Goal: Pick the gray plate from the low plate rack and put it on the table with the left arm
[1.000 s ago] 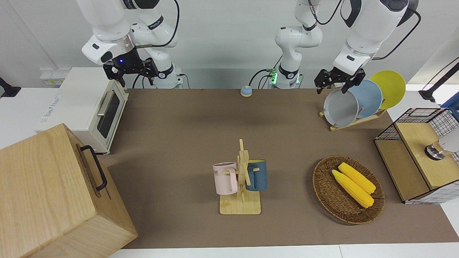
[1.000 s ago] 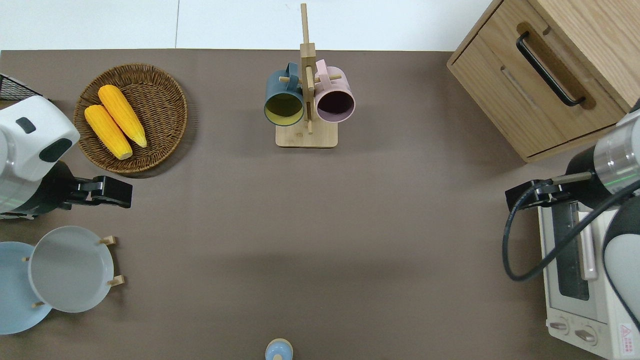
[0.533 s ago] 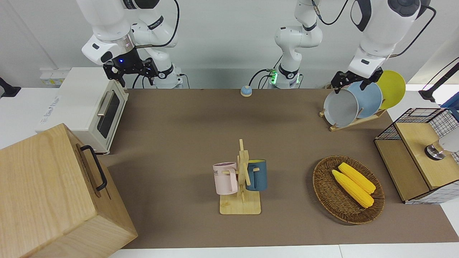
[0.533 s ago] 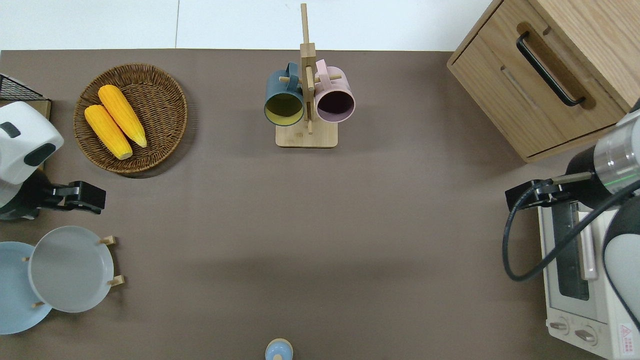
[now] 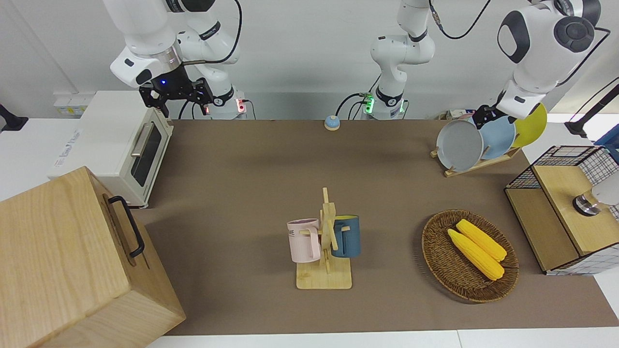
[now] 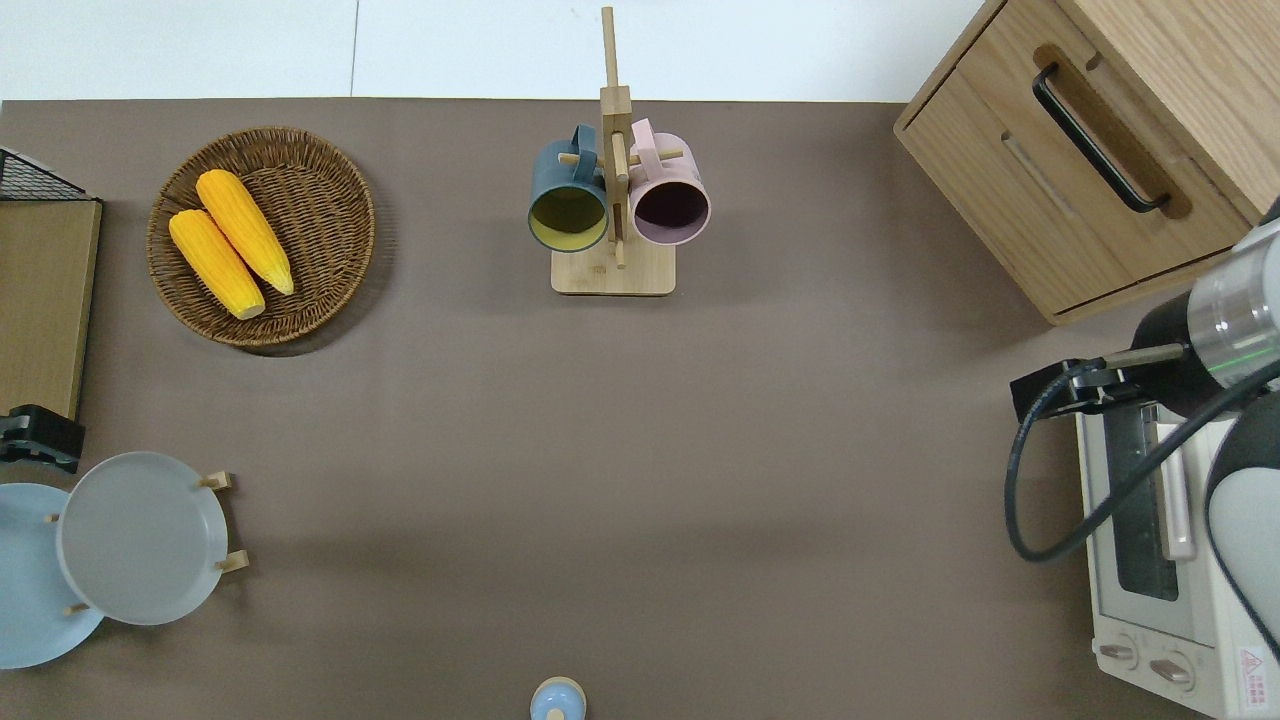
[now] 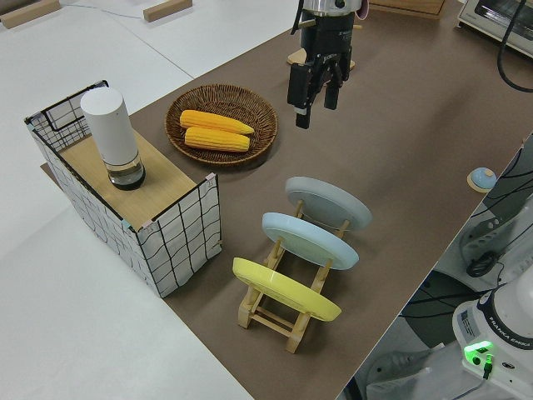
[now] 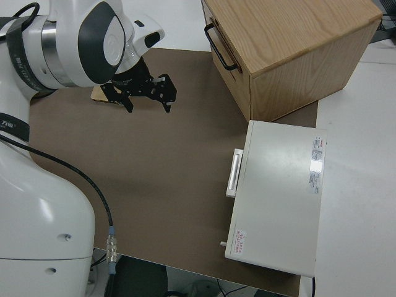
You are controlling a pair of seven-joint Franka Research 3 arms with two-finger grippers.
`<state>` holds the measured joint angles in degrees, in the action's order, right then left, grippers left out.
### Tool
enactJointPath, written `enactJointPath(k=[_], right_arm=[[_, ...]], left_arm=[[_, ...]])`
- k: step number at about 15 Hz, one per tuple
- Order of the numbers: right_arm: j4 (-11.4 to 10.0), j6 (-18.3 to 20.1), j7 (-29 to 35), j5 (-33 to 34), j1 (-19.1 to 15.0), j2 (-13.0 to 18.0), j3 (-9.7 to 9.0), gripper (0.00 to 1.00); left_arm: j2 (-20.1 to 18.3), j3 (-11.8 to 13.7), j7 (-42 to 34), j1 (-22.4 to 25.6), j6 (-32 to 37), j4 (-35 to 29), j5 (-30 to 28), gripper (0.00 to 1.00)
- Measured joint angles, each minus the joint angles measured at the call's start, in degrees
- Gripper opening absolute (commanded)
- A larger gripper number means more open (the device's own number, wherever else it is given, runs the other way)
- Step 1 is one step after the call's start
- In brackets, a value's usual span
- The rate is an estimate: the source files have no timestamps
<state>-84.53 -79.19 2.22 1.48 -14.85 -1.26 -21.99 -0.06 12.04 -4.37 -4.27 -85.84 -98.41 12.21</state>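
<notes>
The gray plate (image 5: 459, 145) (image 6: 140, 537) (image 7: 327, 202) leans upright in the low plate rack (image 5: 476, 165) (image 7: 283, 321), in the slot closest to the table's middle. My left gripper (image 7: 314, 112) (image 6: 38, 440) hangs open and empty in the air, fingers pointing down. In the overhead view only a small dark piece of it shows at the left edge, above the gray plate in the picture; its fingers are out of view. It does not touch the plate. The right gripper (image 8: 146, 102) (image 5: 176, 99) is parked, open and empty.
A light blue plate (image 5: 500, 135) and a yellow plate (image 5: 534, 123) share the rack. A wicker basket (image 5: 437, 261) of corn, a wire-sided box (image 5: 566, 208), a mug stand (image 5: 325, 241), a toaster oven (image 5: 121, 145), a wooden cabinet (image 5: 72, 261) and a small bell (image 5: 331, 123) stand around.
The left gripper has swung toward the left arm's end of the table, to the edge of the overhead view. The gray plate and the right arm have not moved.
</notes>
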Motion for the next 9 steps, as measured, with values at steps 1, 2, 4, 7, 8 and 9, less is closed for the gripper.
enactJointPath(k=[1, 2, 4, 7, 8, 9], right_arm=[[0.0, 0.0, 0.0, 0.0, 0.0, 0.0, 0.0, 0.983], [0.0, 0.0, 0.0, 0.0, 0.0, 0.0, 0.0, 0.983], [0.0, 0.0, 0.0, 0.0, 0.0, 0.0, 0.0, 0.983], [0.0, 0.0, 0.0, 0.0, 0.0, 0.0, 0.0, 0.983], [0.0, 0.0, 0.0, 0.0, 0.0, 0.0, 0.0, 0.983], [0.0, 0.0, 0.0, 0.0, 0.0, 0.0, 0.0, 0.983]], left_arm=[[-0.59, 0.82, -0.08, -0.16, -1.62, -1.95, 0.0, 0.99], [-1.28, 1.73, -0.15, -0.41, -3.23, -3.95, 0.0, 0.99], [-2.8, 3.43, -0.21, -0.79, -6.91, -8.28, 0.01, 0.98], [-4.73, 6.05, -0.64, -1.21, -12.69, -14.58, 0.01, 0.98], [-5.37, 7.02, -1.05, -1.49, -14.41, -16.76, 0.01, 0.98], [-5.88, 7.73, -1.41, -1.66, -15.76, -18.48, 0.01, 0.98]])
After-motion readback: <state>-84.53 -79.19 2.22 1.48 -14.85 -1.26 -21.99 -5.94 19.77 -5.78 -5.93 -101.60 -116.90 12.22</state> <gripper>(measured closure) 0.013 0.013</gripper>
